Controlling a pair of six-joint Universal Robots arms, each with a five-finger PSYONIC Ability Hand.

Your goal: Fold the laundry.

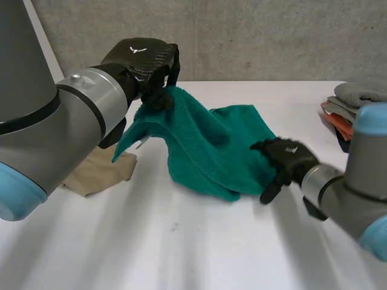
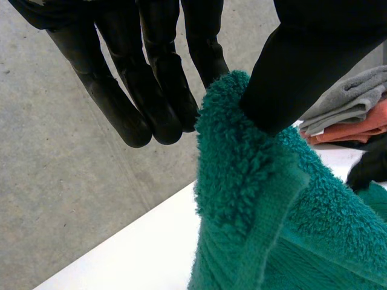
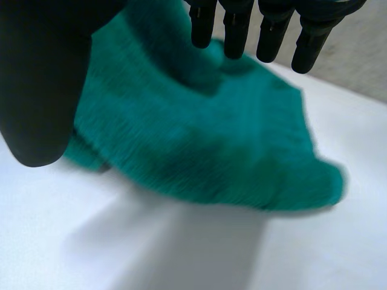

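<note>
One teal towel (image 1: 205, 151) logged at middle of surface (image 1: 181, 241), nearer the far edge, rumpled, one corner raised clear. Raised corner held between thumb and straight fingers (image 2: 157, 96) of left hand (image 1: 140, 57), the rest draped down from there. Right hand (image 1: 287, 157) at towel's edge on the side toward the surface's right edge, fingers (image 3: 233, 30) straight and apart from thumb, gripping nothing. Beige cloth (image 1: 100, 172) flat near left edge, just beside towel. Stack of folded cloths (image 1: 351, 106), grey over orange, at far right corner, apart from towel.
</note>
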